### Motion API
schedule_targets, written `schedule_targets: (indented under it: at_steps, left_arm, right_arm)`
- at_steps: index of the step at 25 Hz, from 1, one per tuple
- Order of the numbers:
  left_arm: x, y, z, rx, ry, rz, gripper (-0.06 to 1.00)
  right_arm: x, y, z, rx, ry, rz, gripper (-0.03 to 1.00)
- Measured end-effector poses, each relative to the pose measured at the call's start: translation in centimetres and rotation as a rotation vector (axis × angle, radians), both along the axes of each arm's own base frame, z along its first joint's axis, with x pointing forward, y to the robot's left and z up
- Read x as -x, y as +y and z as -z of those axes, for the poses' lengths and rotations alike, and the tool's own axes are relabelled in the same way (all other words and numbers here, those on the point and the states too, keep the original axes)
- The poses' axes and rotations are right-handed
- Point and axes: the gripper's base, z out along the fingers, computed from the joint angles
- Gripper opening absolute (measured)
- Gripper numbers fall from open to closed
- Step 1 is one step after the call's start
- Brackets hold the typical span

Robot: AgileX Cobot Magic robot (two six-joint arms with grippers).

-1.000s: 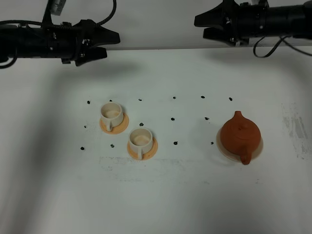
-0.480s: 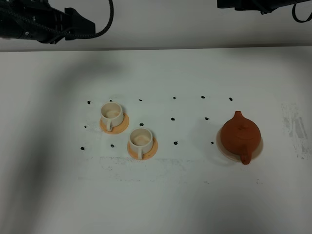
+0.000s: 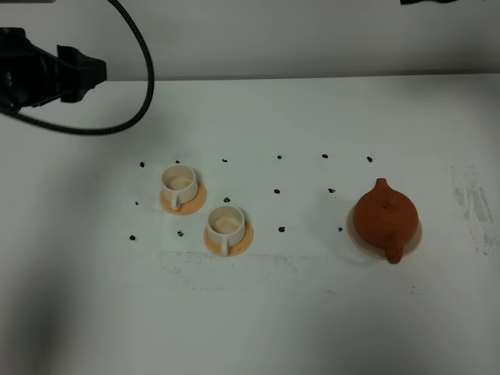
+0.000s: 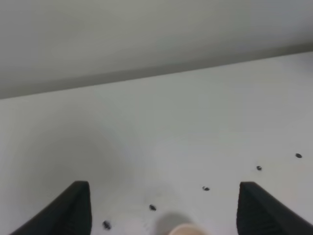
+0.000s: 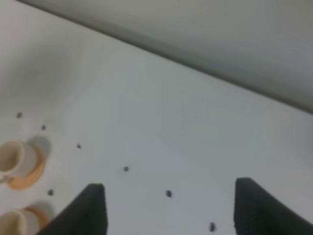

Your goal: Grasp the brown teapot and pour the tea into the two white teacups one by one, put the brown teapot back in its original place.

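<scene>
The brown teapot (image 3: 384, 218) stands lidded on the pale beige coaster (image 3: 415, 238) at the right of the table. Two white teacups (image 3: 179, 183) (image 3: 226, 223) stand on orange saucers (image 3: 197, 201) at the left; their insides look pale and no dark tea shows. My left gripper (image 3: 87, 72) is far back left, clear of the cups; in the left wrist view its gripper (image 4: 164, 211) is open and empty. My right gripper (image 5: 168, 210) is open and empty, high above the table; both cups (image 5: 11, 159) (image 5: 11, 221) show in the right wrist view.
Small black dots (image 3: 277, 191) mark a grid on the white table (image 3: 258, 312). A scuffed patch (image 3: 473, 205) lies near the right edge. A black cable (image 3: 141, 70) loops from the left arm. A sliver of the right arm (image 3: 430, 1) shows at the top edge.
Both arms have drawn back: the left gripper moved left toward the far corner, the right arm rose almost out of the exterior view. Teapot and cups have not moved.
</scene>
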Motion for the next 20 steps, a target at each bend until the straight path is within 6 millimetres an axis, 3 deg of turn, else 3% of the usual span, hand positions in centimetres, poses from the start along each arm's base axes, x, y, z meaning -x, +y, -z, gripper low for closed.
schedule_targets:
  at_steps: [5,11,15,20]
  left_arm:
    - [5.0,0.3,-1.5,-0.012,-0.064,-0.008,0.60]
    - [11.0,0.7,-2.3,-0.024,-0.128,-0.022,0.60]
    - [15.0,1.0,-3.1,-0.058,-0.156,-0.026,0.60]
    - [19.5,2.0,-3.5,-0.136,-0.062,-0.081,0.60]
  right_arm:
    - [2.8,-0.3,-3.4,0.043,-0.064,0.021,0.54]
    - [3.9,-0.1,-3.8,0.022,-0.036,0.014,0.54]
    - [5.0,0.5,-2.5,-0.040,-0.049,-0.010,0.54]
    - [7.0,0.4,1.5,-0.067,-0.111,0.032,0.54]
